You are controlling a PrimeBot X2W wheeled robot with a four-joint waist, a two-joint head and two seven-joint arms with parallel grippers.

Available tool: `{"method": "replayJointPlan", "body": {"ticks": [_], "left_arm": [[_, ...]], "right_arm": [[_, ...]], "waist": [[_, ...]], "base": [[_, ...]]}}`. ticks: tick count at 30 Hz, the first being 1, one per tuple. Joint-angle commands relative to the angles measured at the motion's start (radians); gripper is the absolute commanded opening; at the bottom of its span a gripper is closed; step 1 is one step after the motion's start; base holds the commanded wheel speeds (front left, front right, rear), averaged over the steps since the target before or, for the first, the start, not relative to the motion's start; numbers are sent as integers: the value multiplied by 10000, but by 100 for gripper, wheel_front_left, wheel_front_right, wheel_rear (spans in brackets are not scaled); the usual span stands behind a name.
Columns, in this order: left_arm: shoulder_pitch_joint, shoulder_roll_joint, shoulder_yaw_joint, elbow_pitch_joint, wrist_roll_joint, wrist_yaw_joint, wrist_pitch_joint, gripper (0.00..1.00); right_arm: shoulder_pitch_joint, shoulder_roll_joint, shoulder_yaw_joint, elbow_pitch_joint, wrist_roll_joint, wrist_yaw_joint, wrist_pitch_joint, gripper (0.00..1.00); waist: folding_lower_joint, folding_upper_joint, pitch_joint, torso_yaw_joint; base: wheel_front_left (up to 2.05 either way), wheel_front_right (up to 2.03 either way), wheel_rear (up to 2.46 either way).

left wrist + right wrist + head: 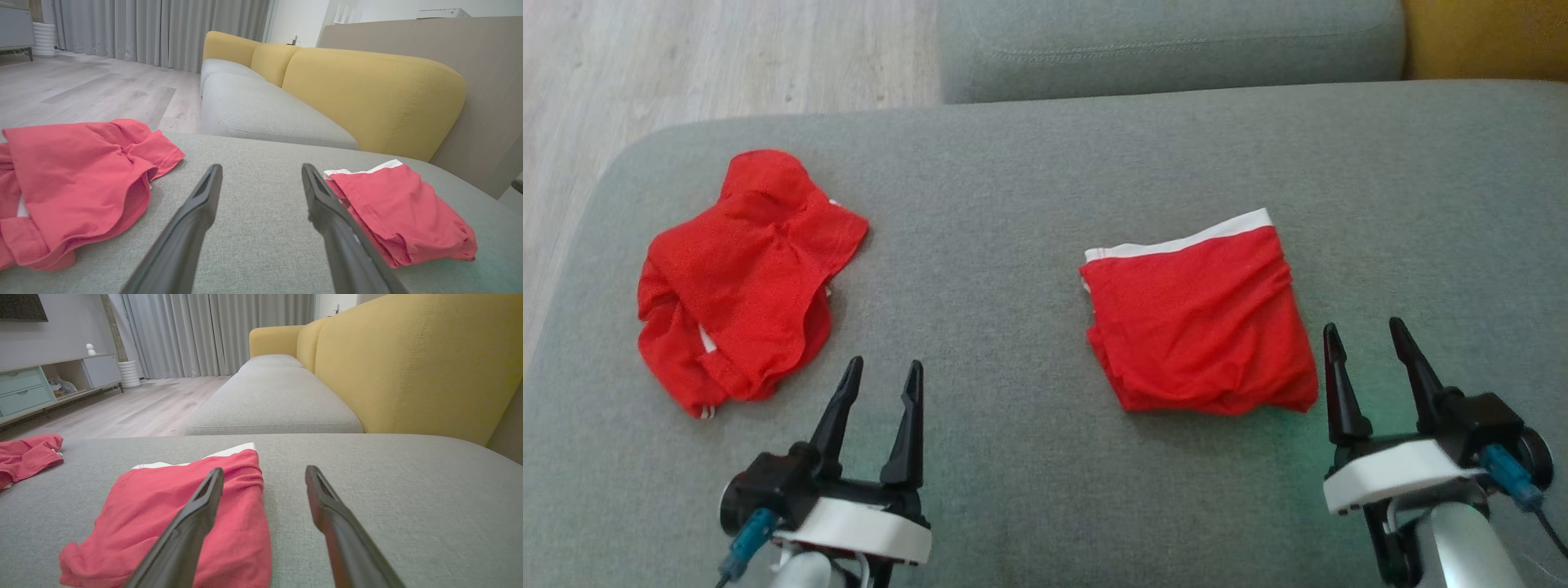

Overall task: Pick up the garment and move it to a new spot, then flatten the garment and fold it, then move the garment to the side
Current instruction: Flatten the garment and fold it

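The garment (1201, 327) lies folded into a thick red rectangle with a white band along its far edge, on the grey cushion (1013, 180) right of centre. My right gripper (1364, 324) stands open just off its near right corner, touching nothing. In the right wrist view the garment (171, 514) lies under and left of my left finger, and the gripper (265, 469) holds nothing. My left gripper (885, 363) is open over bare cushion. In the left wrist view that gripper (261, 167) points between the garment (400, 208) and the other cloth.
A crumpled red cloth (743, 278) with bits of white lies at the cushion's left, also seen from both wrists (73, 179) (24, 455). Wooden floor (686, 65) drops off beyond the left edge. A second grey cushion (1168, 41) and a yellow backrest (367, 94) stand behind.
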Motion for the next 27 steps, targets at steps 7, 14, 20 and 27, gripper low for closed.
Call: {"method": "replayJointPlan", "body": {"ticks": [7, 14, 20, 27], "left_arm": [[-740, -12, -9, -319, 13, 15, -67, 100], [-1191, -2, -195, -204, -145, 15, -67, 100], [-1546, 123, -311, -162, -250, 15, -67, 100], [-1649, 139, -252, -94, -297, 15, -67, 100]], "right_arm": [[-1255, -34, 638, -107, 55, -7, -110, 0], [-3035, -33, 436, 1758, -315, -7, -11, 0], [-4266, -52, -628, 4031, -1175, -7, 141, 0], [-4850, -70, -2550, 5680, -2109, -7, 97, 0]], "waist": [[-1, -1, 775, 613], [-1, -1, 1776, 1347], [-1, -1, 2190, 1722], [-1, -1, 2060, 1804]], "base": [[0, 0, 0], [0, 0, 0], [0, 0, 0], [0, 0, 0]]}}
